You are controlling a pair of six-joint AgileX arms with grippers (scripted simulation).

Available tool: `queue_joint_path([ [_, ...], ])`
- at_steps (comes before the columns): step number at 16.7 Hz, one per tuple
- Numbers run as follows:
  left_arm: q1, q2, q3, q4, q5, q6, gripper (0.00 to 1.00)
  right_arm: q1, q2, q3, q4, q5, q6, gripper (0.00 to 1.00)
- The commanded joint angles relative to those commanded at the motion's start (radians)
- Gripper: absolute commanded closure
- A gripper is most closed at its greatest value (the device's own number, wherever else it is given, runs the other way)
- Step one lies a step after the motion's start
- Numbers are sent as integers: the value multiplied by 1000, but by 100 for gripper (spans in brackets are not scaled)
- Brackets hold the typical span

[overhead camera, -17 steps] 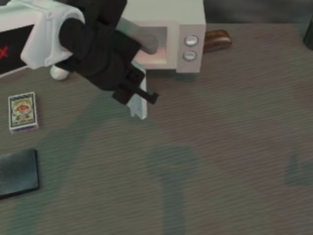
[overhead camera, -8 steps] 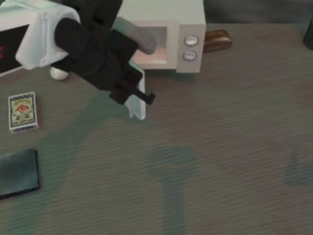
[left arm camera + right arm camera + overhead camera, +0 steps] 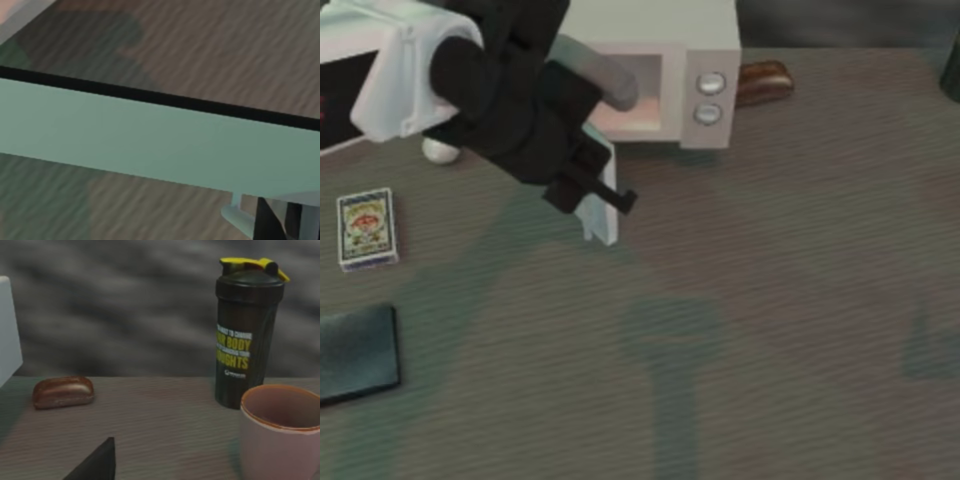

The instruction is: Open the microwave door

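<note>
Largely done: microwave door swung about halfway out, at a slant to the microwave at the table's far edge, cavity exposed; further swing optional, release remains. Door's long axis runs diagonally, from back left to front right, free edge toward the camera. Left gripper at that edge; finger state cannot be told. Right arm out of top view.

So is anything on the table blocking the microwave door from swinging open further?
Nothing visible does. The microwave door already stands swung out from the microwave, with the left gripper at its edge. The table beyond it holds a small white object; the card box lies well to the left.
</note>
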Motion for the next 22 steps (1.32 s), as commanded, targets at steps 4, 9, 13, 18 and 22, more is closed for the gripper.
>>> queue_joint_path([
  [4,0,0,0,0,0,0,100,0,0,0,0,0,0,0],
  [9,0,0,0,0,0,0,100,0,0,0,0,0,0,0],
  [13,9,-7,-8,-3,22,30,100,0,0,0,0,0,0,0],
  [18,59,-32,-46,-29,82,152,100,0,0,0,0,0,0,0],
  [22,69,-45,-49,-28,96,177,100,0,0,0,0,0,0,0],
])
